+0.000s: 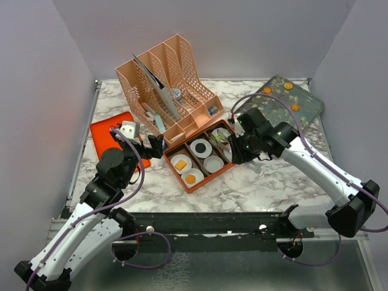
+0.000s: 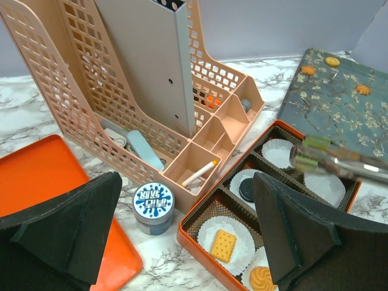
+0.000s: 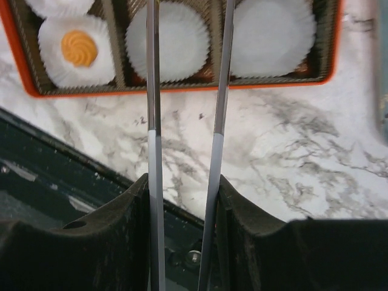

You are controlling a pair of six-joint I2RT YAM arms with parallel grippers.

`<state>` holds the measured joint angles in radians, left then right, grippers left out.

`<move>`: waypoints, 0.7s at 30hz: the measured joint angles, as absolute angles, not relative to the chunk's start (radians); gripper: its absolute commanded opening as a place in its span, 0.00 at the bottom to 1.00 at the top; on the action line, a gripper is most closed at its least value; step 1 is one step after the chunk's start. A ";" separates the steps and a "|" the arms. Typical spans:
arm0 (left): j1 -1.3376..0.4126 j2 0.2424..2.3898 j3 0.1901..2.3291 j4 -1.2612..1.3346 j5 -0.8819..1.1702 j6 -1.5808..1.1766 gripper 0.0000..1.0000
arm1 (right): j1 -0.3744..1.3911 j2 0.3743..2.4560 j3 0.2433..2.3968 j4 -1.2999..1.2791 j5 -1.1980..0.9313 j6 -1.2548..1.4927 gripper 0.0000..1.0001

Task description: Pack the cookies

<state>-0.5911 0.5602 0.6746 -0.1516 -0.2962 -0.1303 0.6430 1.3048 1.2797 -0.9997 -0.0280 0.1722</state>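
An orange box [image 1: 177, 176] with white paper cups holds cookies: a yellow square [image 1: 180, 163], an orange round [image 1: 190, 178] and a black round [image 1: 200, 147]. More orange cookies [image 1: 288, 86] lie on the floral lid [image 1: 303, 112] at the back right. My right gripper [image 1: 237, 151] is shut on metal tongs [image 3: 154, 121], whose two arms reach over the box's near rim [image 3: 182, 90] above an empty cup [image 3: 167, 39], beside the orange swirl cookie [image 3: 79, 48]. My left gripper [image 2: 188, 236] stands open and empty just left of the box, near the square cookie [image 2: 224, 244].
A pink mesh desk organiser [image 1: 167, 85] stands behind the box. An orange tray [image 1: 103, 139] lies at the left, with a blue-and-white tin [image 2: 153, 206] between it and the box. The table's dark front rail [image 3: 73, 194] runs below the right gripper.
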 measured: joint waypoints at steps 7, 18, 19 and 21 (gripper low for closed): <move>-0.590 0.564 0.675 -0.152 -0.296 -0.130 0.99 | 0.805 1.303 1.238 -1.037 -0.027 0.234 0.21; -0.590 0.567 0.675 -0.152 -0.296 -0.130 0.99 | 0.828 1.297 1.159 -1.049 -0.024 0.278 0.22; -0.590 0.568 0.675 -0.152 -0.296 -0.130 0.99 | 0.830 1.297 1.158 -1.049 -0.024 0.280 0.23; -0.590 0.569 0.675 -0.152 -0.296 -0.130 0.99 | 0.830 1.297 1.154 -1.049 -0.023 0.281 0.24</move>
